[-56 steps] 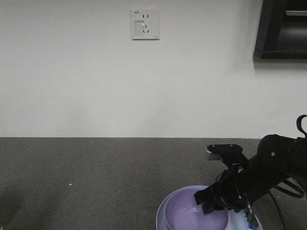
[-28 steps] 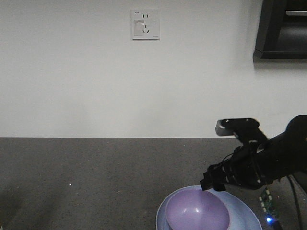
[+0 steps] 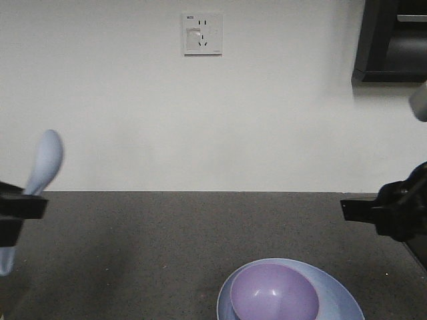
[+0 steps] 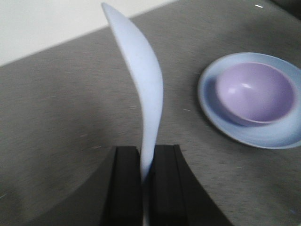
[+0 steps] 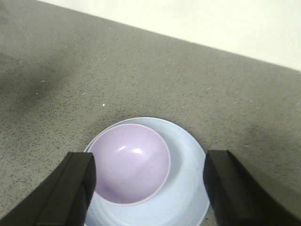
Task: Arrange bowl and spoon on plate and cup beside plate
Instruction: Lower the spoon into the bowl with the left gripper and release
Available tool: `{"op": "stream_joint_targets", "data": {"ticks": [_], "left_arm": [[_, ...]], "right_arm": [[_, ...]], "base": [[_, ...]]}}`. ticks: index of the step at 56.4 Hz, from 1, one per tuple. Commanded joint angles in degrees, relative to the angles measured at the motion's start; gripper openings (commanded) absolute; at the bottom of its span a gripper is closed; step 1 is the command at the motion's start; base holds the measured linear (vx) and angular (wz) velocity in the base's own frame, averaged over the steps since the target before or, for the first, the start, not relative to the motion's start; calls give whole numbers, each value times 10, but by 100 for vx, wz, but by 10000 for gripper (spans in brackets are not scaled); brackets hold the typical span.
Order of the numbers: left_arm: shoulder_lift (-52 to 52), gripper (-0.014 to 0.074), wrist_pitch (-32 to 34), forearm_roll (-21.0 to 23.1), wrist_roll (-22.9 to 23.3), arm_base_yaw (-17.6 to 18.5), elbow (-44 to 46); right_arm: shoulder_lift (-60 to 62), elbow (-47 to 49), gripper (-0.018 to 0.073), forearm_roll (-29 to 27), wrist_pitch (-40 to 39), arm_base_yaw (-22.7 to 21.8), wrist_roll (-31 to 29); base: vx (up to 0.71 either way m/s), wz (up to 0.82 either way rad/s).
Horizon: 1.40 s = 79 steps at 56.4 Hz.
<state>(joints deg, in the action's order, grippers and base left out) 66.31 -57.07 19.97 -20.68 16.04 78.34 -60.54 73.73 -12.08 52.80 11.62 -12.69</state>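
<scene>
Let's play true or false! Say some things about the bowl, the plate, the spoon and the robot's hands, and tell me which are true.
1. The purple bowl sits on the blue plate. True.
2. The spoon lies inside the bowl. False: the left gripper is pinching it and holding it upright in the air, off to the side of the plate.
3. The right gripper is open and holds nothing. True.
4. The bowl is full of food. False: it is empty.
</scene>
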Motion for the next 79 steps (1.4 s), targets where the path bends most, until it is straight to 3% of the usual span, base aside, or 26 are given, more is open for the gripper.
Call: {"op": "stream_joint_targets", "data": {"ticks": [1,21,34,43,65,79], "left_arm": [[57,0,-3,79,-44,24,65],[253,0,2,80,-34,156,176],[348,0,-20,80,-23,205,234],[396,0,-35,78,4,217,265],[442,20,-21,70,17,231,269],[440,204,-9,71,16,232,269]], "right_arm": [[27,19,519,18,-20,0,-1],[39,15,481,64,27,0,18],[39,-2,435,76,21,0,19],[39,-22,414,77,15,0,19],[39,-31,410,76,5,0,19],[39,-31,410,75,7,0,21]], "base": [[0,0],[0,0],[0,0],[0,0],[0,0],[0,0]]}}
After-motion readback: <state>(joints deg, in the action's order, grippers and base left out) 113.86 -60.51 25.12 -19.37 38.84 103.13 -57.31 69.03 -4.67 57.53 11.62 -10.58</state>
